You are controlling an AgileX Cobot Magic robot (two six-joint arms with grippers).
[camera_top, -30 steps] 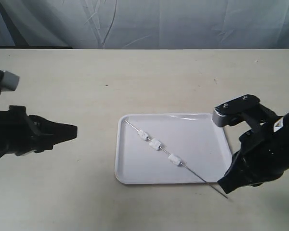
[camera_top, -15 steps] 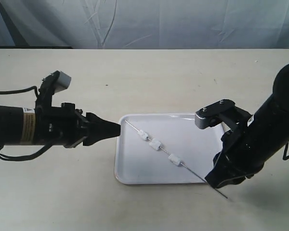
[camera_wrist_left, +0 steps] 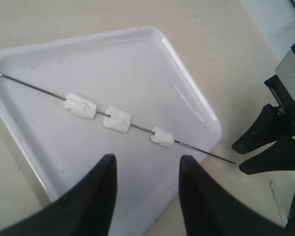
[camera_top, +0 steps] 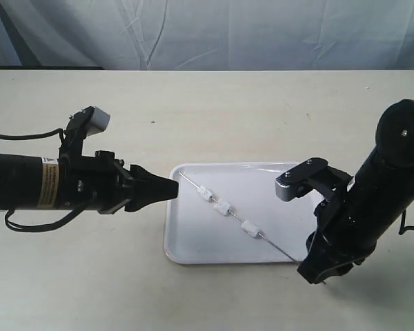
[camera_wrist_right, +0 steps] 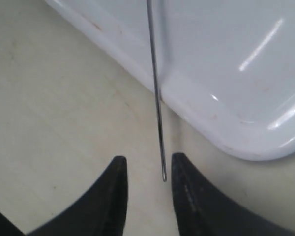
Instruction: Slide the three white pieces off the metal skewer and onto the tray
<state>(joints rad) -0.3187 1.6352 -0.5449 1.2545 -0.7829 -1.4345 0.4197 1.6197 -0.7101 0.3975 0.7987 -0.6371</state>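
Observation:
The metal skewer (camera_top: 265, 241) lies diagonally across the white tray (camera_top: 283, 200), its near end sticking out over the tray's corner. Three white pieces (camera_top: 223, 207) are threaded on it, also seen in the left wrist view as white pieces (camera_wrist_left: 117, 119) on the skewer (camera_wrist_left: 191, 145). My right gripper (camera_wrist_right: 146, 163) is open, its fingers either side of the skewer's (camera_wrist_right: 157, 98) free end just off the tray (camera_wrist_right: 221, 64), not gripping it. My left gripper (camera_wrist_left: 146, 164) is open above the tray's (camera_wrist_left: 137, 64) edge, short of the pieces, at the tray's left side as the left gripper (camera_top: 171, 187).
The tray sits on a pale tabletop (camera_top: 214, 110) with a blue-grey cloth backdrop (camera_top: 207, 31) behind. The right arm's black body (camera_top: 372, 200) stands over the tray's right edge.
The left arm has advanced right to the tray's left edge. The right arm has shifted and lowered, bringing its fingers around the skewer's protruding end.

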